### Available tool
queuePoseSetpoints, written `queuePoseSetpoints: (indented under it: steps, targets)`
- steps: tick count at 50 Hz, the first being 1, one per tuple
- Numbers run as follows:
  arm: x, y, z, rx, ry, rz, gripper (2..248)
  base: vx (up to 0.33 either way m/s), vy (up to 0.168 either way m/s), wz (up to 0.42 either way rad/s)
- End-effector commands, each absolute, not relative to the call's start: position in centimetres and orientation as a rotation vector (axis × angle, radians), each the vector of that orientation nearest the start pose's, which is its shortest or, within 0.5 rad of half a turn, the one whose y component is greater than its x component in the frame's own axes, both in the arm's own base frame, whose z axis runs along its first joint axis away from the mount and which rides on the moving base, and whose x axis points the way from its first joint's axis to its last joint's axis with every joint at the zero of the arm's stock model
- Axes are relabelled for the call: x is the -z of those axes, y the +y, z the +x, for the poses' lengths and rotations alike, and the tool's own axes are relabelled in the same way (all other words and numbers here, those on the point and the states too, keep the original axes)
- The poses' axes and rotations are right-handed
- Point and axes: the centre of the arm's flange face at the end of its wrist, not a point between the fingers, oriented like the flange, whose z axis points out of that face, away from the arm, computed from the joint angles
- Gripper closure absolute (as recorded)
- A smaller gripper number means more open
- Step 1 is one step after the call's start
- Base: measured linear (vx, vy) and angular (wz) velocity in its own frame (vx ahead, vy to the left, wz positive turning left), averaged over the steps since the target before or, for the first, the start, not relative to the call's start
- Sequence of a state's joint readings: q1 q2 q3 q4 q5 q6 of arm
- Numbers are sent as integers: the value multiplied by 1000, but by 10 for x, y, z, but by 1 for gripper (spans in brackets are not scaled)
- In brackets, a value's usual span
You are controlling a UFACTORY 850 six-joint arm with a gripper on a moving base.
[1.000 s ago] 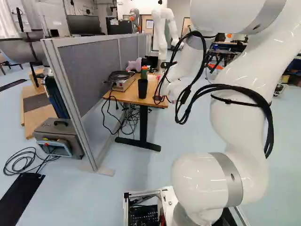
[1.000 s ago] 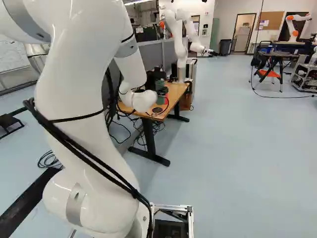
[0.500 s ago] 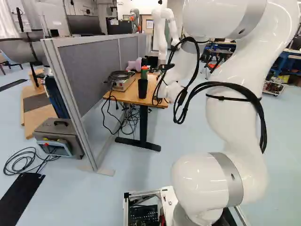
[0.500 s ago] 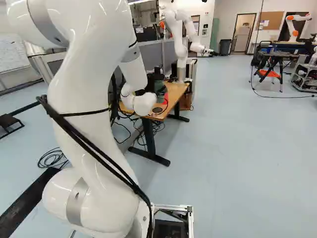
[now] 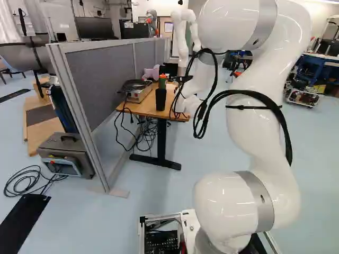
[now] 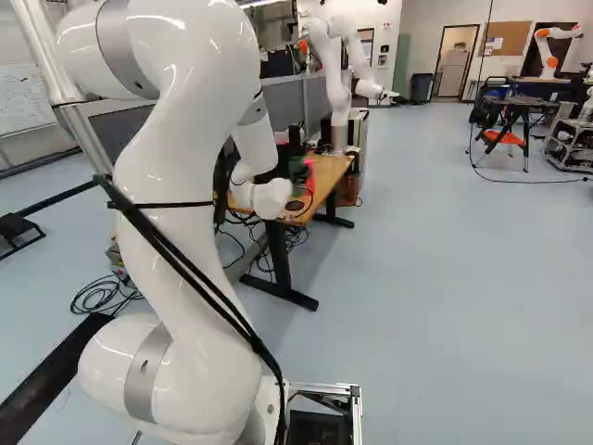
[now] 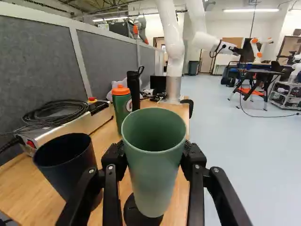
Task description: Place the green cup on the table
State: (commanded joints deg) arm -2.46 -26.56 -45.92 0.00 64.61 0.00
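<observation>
My one gripper (image 6: 301,174), its two fingers pressed against opposite sides, holds one green cup (image 7: 154,160) upright over the table (image 7: 162,110), with one dark cup (image 7: 68,160) at ten o'clock and two bottles, a green one (image 7: 122,106) and a black one (image 7: 134,89), at eleven. Compared with a second ago, my arm (image 5: 259,127) leans farther forward, carrying the green cup along. The tabletop is light wood, a grey partition (image 7: 37,70) runs along ten o'clock, and pale blue floor (image 7: 244,155) spreads at two.
</observation>
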Motion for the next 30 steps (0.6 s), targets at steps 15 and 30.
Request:
queuePoseSetpoints:
  steps: [15,30]
  targets:
    - [-334,-19,550,2083,41,-2381,124,0,0,0]
    - [-316,-15,558,2052,33,-2401,124,0,0,0]
